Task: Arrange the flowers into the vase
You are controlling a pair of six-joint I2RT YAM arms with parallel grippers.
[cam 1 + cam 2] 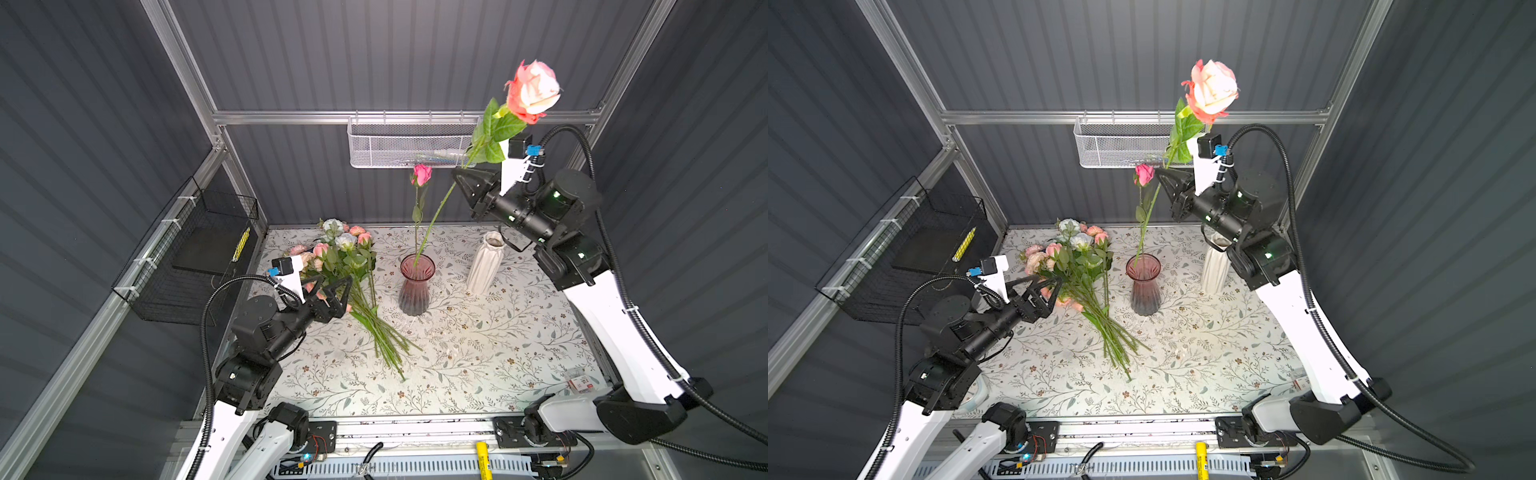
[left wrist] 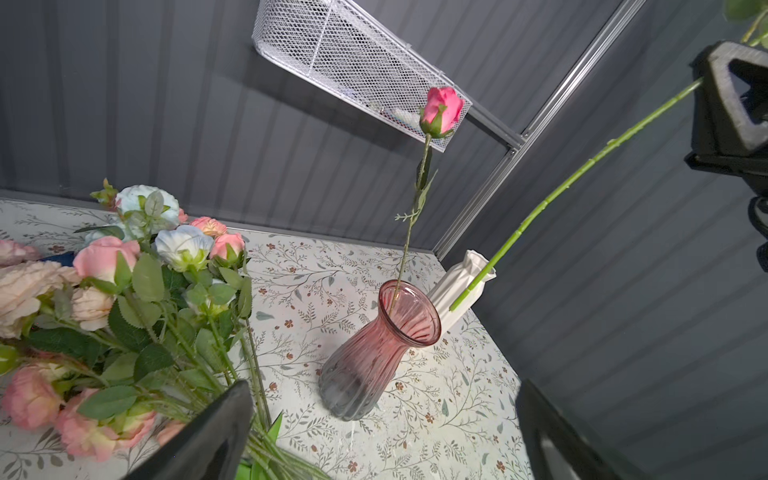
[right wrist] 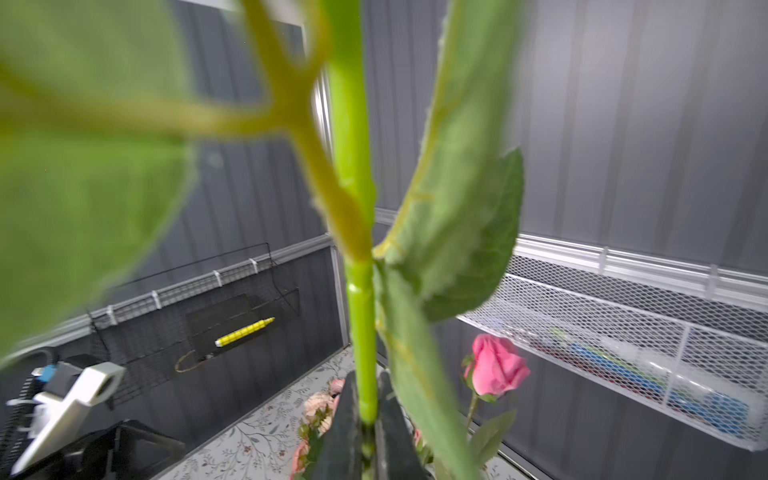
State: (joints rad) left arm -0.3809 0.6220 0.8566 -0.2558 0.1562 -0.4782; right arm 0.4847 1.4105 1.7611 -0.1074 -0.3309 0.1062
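Flowers [image 1: 347, 266]: loose bunch lying on table [image 1: 478, 357], left-centre, just left of pink vase [image 1: 417, 286]. Heads (pink, peach, cream) twd back wall, stems fan twd front.

Containers, L to R:
- Blk wire basket [image 1: 195, 257], left wall: holds yellow marker [image 1: 241, 244].
- Wht mesh basket [image 1: 409, 145], back rail: small items inside, too blurred to name.
- pink vase, ribbed glass, upright, mid-table: holds 1 pink rosebud [image 1: 422, 173], stem standing in the mouth.
- Wht ribbed vase [image 1: 484, 266], upright, near pink vase on its right, not touching.

Grippers:
- Left gripper [image 1: 334, 284]: jaws spread wide, nothing held, over the bunch; contact can't tell.
- Right gripper [image 1: 459, 174]: up high, pinched tight on stem of peach rose [image 1: 534, 91] just below its leaves. Head high, stem slants down twd pink vase. In left wrist view the stem's tip shows beside the rim, in front of wht vase, not inside.

Other: small packet [image 1: 579, 382], front-right table edge.
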